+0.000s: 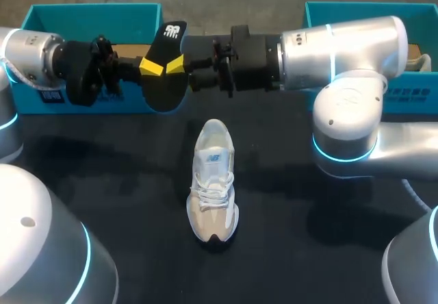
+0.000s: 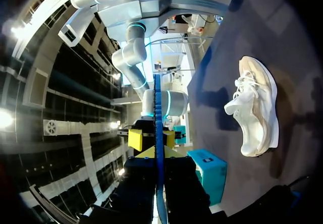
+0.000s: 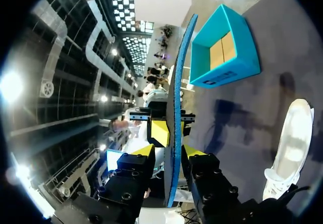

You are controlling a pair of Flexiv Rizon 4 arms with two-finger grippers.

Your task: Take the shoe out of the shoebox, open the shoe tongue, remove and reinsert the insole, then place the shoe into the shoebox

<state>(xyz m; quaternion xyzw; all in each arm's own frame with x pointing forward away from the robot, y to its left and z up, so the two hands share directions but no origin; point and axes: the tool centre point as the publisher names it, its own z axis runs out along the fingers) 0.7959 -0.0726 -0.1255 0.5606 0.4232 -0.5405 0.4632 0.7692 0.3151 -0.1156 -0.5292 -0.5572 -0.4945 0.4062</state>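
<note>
Head view: thin, flat black insole (image 1: pixel 164 90)

A white logo marks one end of the black insole (image 1: pixel 163 88). The shoe (image 1: pixel 213 181) carries a small logo on its tongue. White print on the fronts of the left shoebox (image 1: pixel 41 98) and the right shoebox (image 1: pixel 410 93) is too small to read.

White-and-beige shoe (image 1: pixel 213 181) is set upright on its sole at table centre, toe to 6 o'clock, laces tied. Black insole (image 1: pixel 164 68) with a blue edge is held aloft at the shoe's 11 o'clock. Open teal shoebox (image 1: pixel 89 22) is seen at 10 o'clock, second shoebox (image 1: pixel 356 11) at 2 o'clock.
</note>
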